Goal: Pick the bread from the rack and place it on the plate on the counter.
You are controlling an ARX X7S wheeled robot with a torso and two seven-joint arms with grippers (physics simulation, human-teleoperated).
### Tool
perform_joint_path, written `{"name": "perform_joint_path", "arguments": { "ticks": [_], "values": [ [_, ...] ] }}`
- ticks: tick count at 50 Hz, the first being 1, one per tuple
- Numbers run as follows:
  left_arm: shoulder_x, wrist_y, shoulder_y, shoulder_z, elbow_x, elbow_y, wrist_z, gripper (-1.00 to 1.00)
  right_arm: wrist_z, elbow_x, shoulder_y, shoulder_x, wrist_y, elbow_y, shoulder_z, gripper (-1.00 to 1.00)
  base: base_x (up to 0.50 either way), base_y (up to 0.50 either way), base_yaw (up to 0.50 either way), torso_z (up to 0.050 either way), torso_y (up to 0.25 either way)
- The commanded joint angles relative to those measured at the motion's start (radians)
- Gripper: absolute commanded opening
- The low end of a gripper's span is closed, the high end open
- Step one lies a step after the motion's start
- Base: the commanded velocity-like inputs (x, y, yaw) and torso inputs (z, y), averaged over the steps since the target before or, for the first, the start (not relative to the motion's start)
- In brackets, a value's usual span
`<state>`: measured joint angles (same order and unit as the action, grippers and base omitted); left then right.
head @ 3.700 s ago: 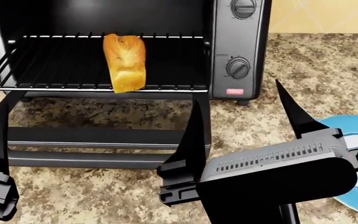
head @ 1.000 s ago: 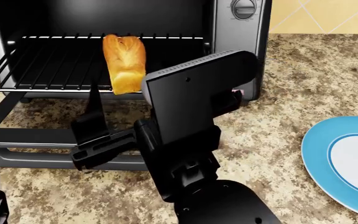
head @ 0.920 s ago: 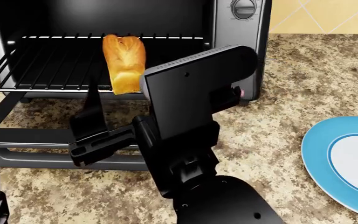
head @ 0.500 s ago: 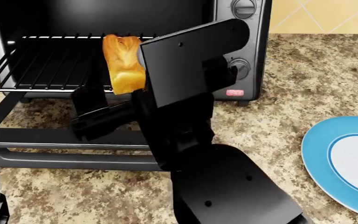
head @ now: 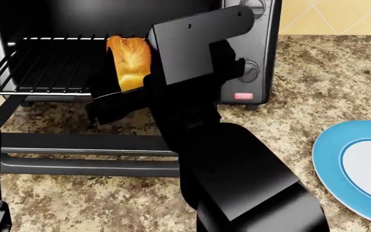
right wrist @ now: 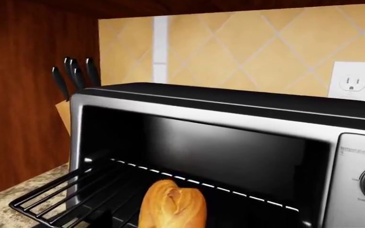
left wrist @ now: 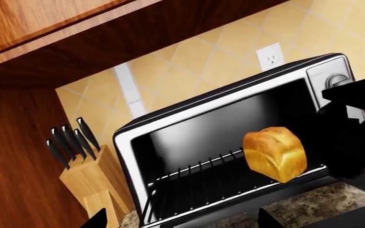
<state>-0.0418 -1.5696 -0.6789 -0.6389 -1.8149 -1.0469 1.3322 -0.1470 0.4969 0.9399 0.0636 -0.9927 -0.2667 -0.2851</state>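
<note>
The bread (head: 129,60) lies on the rack (head: 44,67), its front end at the rack's front rail. It also shows in the left wrist view (left wrist: 275,153) and the right wrist view (right wrist: 171,204). My right gripper (head: 131,88) is open at the bread's front end, with one finger (head: 111,105) to its left; the other is hidden behind the wrist. My left gripper (left wrist: 182,224) is open and empty, low in front of the oven door's left side. The plate (head: 330,159) sits on the counter (head: 301,82) at the right.
The black toaster oven (head: 247,48) stands at the back with its door (head: 76,150) folded down in front. My right arm (head: 237,174) fills the middle of the head view. A knife block (left wrist: 87,175) stands left of the oven.
My right arm has swung from beside the plate to the left and forward. Its open gripper has risen to the bread's front end. The bread and the left arm have not moved.
</note>
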Motion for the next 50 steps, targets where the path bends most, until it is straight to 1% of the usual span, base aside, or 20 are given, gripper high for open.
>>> {"name": "perform_joint_path", "arguments": {
  "ticks": [1,20,50],
  "values": [
    [0.0,0.0,0.002,-0.003,0.004,0.0,-0.004,1.0,0.001,0.001,0.026,-0.001,0.043,0.087,-0.018,1.0,0.0,0.0,0.0,0.0,0.0],
    [-0.002,0.0,0.001,0.009,-0.021,0.0,0.029,1.0,0.006,0.013,0.035,-0.013,0.096,0.207,-0.07,1.0,0.0,0.0,0.0,0.0,0.0],
    [0.002,-0.001,-0.003,0.008,-0.096,0.0,0.11,1.0,-0.022,0.052,0.023,0.004,0.13,0.24,-0.117,1.0,0.0,0.0,0.0,0.0,0.0]
  ]
}}
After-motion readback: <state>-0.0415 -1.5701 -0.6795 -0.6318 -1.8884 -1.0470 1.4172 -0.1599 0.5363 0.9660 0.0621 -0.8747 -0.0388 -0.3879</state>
